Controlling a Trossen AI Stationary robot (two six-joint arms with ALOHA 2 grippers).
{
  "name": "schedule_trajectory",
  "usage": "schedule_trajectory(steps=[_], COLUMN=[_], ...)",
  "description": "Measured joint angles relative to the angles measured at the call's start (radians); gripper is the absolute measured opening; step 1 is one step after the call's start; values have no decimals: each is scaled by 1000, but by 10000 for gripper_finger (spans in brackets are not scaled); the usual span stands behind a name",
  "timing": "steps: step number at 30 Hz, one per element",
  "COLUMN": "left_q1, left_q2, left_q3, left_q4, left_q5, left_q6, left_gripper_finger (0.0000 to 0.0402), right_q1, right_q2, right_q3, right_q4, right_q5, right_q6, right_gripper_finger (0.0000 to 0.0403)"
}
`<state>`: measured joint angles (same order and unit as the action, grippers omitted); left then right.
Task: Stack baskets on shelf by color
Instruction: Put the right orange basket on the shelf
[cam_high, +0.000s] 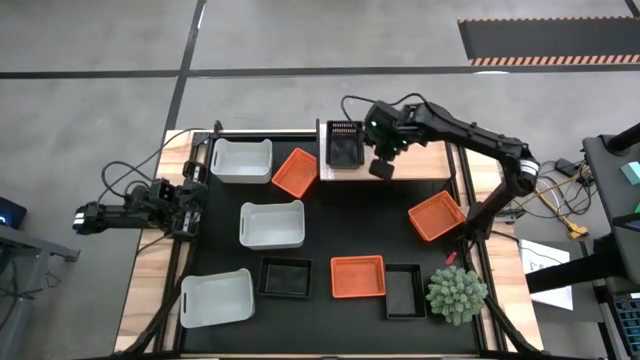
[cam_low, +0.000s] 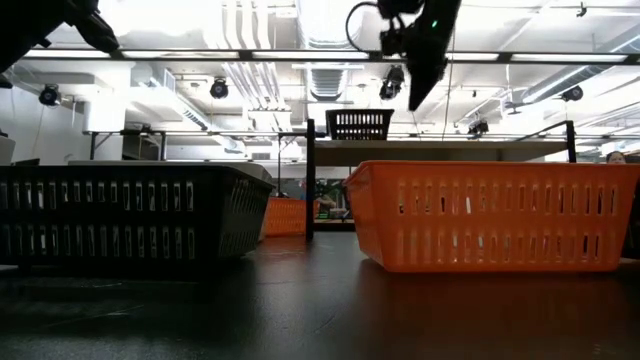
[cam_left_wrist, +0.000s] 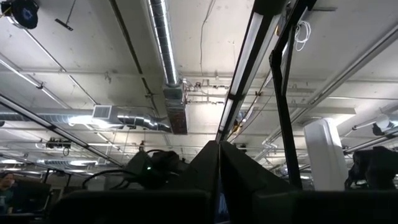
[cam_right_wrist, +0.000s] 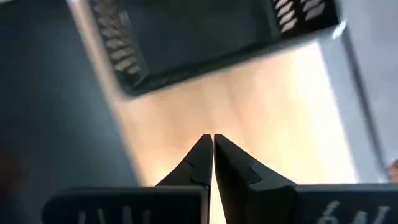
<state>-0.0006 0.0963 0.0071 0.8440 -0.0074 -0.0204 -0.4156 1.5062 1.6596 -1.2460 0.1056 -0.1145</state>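
The light-wood shelf (cam_high: 405, 165) stands at the table's far edge. One black basket (cam_high: 344, 145) sits on its left end. My right gripper (cam_high: 382, 168) hangs shut above the shelf's bare board (cam_right_wrist: 267, 106), just to the near right of that black basket (cam_right_wrist: 205, 37), and holds nothing. On the black mat lie three white baskets (cam_high: 272, 224), three orange baskets (cam_high: 358, 276) and two more black baskets (cam_high: 286, 277). My left gripper (cam_left_wrist: 219, 149) is shut and empty; it waits at the table's left edge (cam_high: 190, 195), pointing up at the ceiling.
A green spiky plant (cam_high: 457, 293) stands at the near right corner of the mat. An orange basket (cam_high: 295, 172) lies tilted just left of the shelf, and another (cam_high: 436, 216) lies near the right arm's base. Cables run along both table sides.
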Motion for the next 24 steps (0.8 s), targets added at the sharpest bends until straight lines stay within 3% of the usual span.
schedule_trajectory(steps=[6, 12, 19, 24], left_q1=[0, 0, 0, 0], left_q2=[9, 10, 11, 11], left_q3=[0, 0, -1, -1], left_q4=[0, 5, 3, 3], left_q5=[0, -1, -1, -1], left_q6=[1, 9, 9, 9], left_gripper_finger=[0, 0, 0, 0], right_q1=[149, 340, 478, 505], right_q2=[-107, -190, -215, -191], right_q3=[-66, -196, -384, -525], right_q4=[-27, -20, -23, -31], right_q5=[-106, -69, -18, -35], right_q6=[329, 692, 1019, 1118], right_gripper_finger=[8, 23, 90, 138])
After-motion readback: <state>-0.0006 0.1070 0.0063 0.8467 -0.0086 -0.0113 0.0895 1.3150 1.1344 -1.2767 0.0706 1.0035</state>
